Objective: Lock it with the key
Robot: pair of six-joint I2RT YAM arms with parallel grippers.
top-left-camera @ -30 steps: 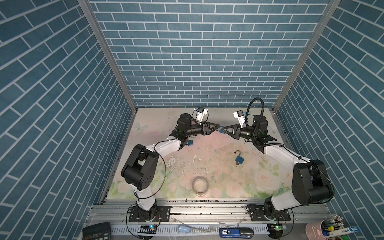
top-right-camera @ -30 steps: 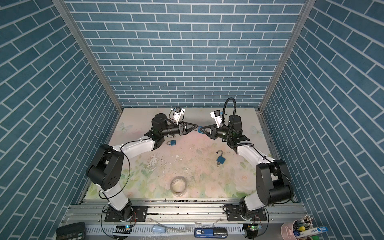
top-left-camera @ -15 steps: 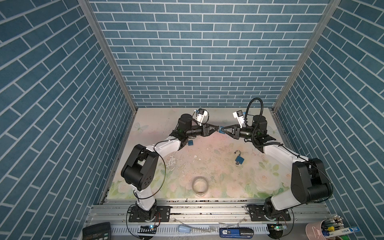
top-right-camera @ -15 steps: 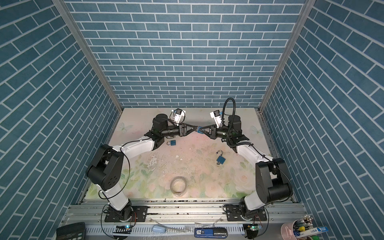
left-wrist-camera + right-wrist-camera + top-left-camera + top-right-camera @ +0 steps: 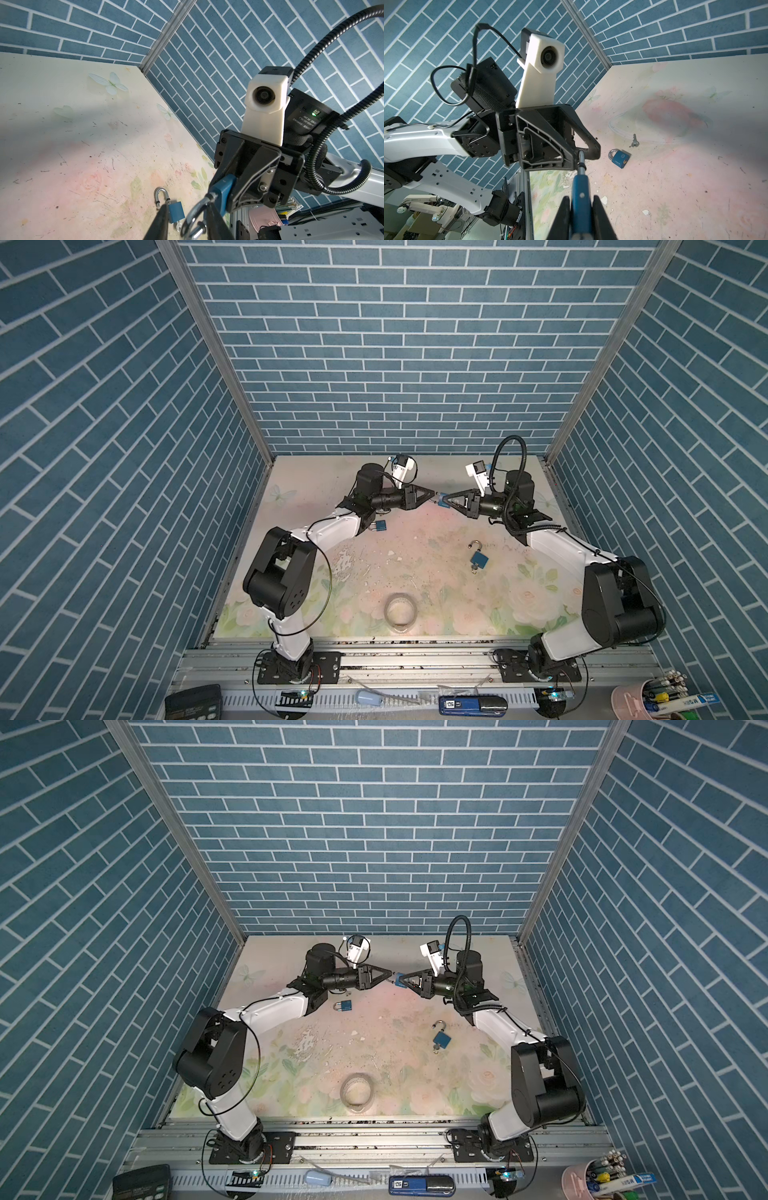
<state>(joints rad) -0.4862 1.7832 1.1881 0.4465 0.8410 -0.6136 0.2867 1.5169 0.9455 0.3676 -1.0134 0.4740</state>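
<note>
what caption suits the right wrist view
right gripper holds a blue padlock while the left gripper straddles its shackle; a closed padlock lies on the table

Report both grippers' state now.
Left gripper: partly open, fingers either side of the shackle, not clamped.
Right gripper: closed, holding the blue padlock by its body.

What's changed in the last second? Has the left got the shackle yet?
The left gripper narrowed its jaws around the shackle of the held padlock. A gap still shows beside it, so it is not clamped. The right gripper kept its grip. The open padlock, closed padlock and tape roll stayed put.
</note>
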